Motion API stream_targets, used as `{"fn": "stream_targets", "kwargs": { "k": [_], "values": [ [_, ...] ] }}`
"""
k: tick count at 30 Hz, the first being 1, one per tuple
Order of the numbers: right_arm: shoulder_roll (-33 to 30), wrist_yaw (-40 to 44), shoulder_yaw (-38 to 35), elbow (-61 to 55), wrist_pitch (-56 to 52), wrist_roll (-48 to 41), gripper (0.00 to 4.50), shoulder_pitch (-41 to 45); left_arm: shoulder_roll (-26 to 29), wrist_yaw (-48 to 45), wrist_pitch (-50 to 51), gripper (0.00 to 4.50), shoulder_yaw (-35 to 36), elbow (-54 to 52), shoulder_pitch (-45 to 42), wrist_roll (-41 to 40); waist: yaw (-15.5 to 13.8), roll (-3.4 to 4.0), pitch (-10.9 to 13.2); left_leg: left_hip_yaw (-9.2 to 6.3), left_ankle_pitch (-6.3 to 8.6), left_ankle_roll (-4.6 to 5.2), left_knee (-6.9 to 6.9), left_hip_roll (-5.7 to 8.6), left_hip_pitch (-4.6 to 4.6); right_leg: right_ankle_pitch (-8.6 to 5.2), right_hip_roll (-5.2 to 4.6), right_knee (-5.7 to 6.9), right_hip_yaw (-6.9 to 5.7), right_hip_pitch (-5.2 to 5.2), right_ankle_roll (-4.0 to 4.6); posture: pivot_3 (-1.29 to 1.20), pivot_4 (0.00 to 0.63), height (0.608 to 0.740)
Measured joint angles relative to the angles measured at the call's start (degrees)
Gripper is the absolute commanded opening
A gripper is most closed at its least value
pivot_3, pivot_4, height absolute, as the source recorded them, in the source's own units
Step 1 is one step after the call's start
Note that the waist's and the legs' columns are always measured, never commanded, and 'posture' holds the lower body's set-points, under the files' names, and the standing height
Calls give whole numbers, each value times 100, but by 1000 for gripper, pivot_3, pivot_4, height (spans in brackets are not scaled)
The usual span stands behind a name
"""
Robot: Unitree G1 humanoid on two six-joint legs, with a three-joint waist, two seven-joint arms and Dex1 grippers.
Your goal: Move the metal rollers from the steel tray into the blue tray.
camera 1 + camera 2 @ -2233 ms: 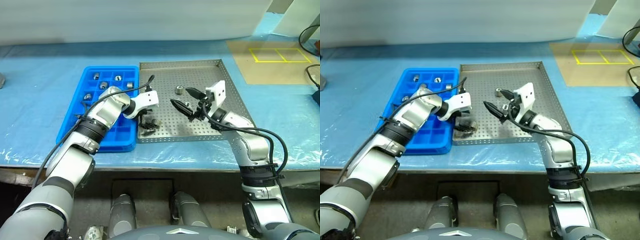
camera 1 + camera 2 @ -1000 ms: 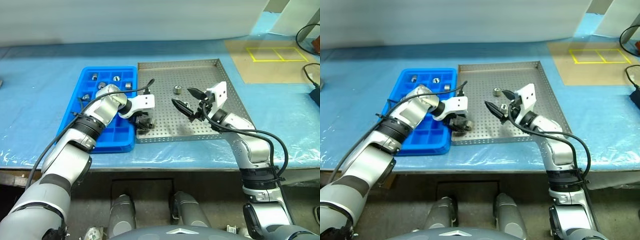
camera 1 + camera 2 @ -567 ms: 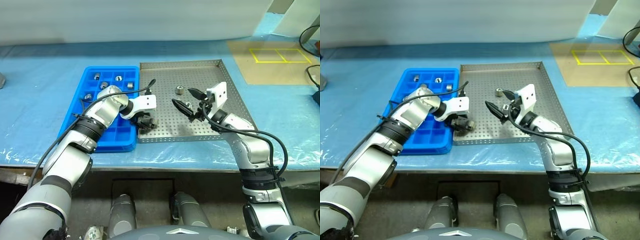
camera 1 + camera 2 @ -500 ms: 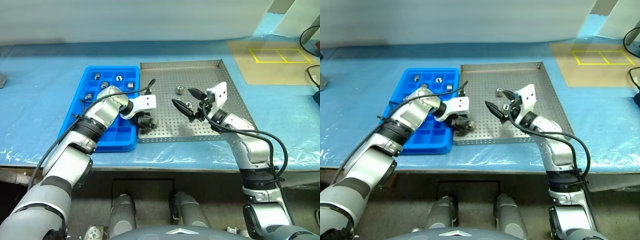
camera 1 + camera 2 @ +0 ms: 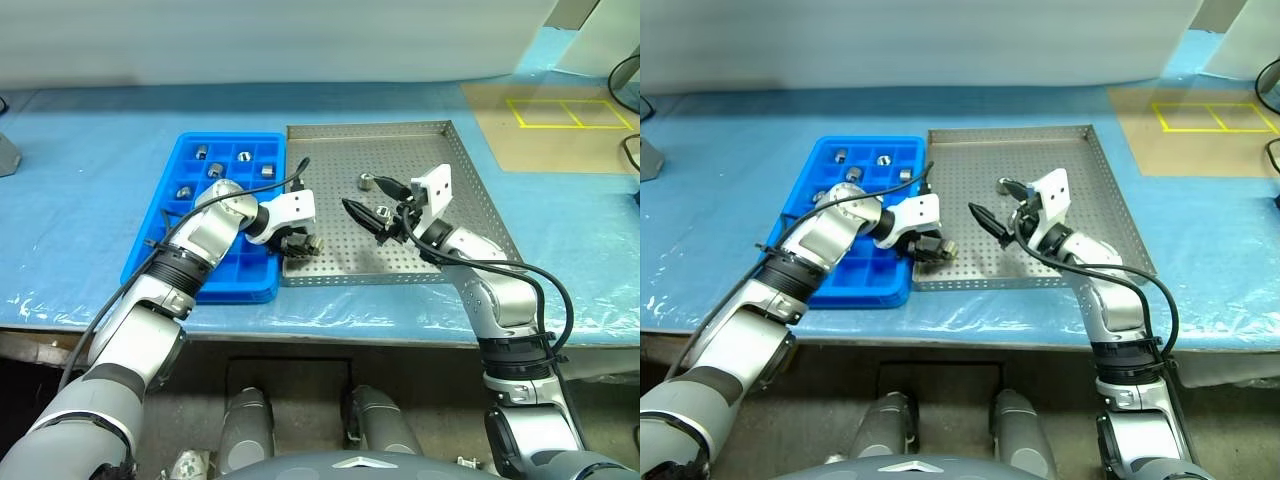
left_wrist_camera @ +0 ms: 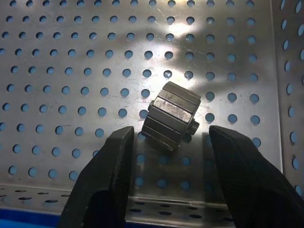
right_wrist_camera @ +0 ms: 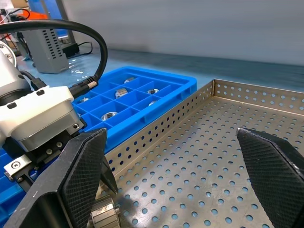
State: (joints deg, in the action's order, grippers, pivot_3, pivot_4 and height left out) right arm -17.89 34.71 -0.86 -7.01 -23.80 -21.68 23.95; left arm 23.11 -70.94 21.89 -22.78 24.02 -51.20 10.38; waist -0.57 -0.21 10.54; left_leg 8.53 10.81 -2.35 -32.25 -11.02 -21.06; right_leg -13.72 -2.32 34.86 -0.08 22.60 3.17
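Left hand (image 6: 166, 156) straddles a roller (image 6: 171, 116) at the steel tray's (image 5: 470, 190) seven o'clock corner, fingers spread, seemingly untouching, ready to pinch. Right hand (image 5: 365, 205) waits wide open.

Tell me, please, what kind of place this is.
Probably a factory or lab workbench: a table under blue plastic sheeting, a perforated steel tray, a bright blue compartmented plastic tray holding small grey metal rollers, and yellow floor tape.

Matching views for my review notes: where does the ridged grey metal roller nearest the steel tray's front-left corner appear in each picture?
Left eye view: ridged grey metal roller in the perforated steel tray's front-left corner.
Right eye view: roller in that same corner.
Left wrist view: roller between the left hand's fingers, untouched.
Right wrist view: roller beneath the left hand.
Shared landmark: tray rim beside the bright blue plastic tray.
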Motion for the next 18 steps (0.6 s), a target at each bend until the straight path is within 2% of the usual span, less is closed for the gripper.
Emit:
{"fn": "stream_targets", "kwargs": {
  "k": [5,11,18],
  "values": [
    [1,3,3,0,0,1,4500,0,15,10,-51,2636,15,-1,23,-63,-13,0,0,0,1,9,1,1,-1,0,-1,-2,0,0,0,-297,150,740],
    [5,-1,5,0,0,8,4500,-4,-53,325,-602,2636,106,105,149,-72,-43,3,-2,0,-2,14,0,7,6,1,-12,-2,-2,-12,-2,-311,150,740],
    [17,-11,13,-46,-1,8,4500,-98,-151,299,-848,2636,77,557,-128,-65,-47,1,0,9,-30,57,-6,25,-8,16,-59,-6,-3,-8,-28,-320,150,740]
  ]
}}
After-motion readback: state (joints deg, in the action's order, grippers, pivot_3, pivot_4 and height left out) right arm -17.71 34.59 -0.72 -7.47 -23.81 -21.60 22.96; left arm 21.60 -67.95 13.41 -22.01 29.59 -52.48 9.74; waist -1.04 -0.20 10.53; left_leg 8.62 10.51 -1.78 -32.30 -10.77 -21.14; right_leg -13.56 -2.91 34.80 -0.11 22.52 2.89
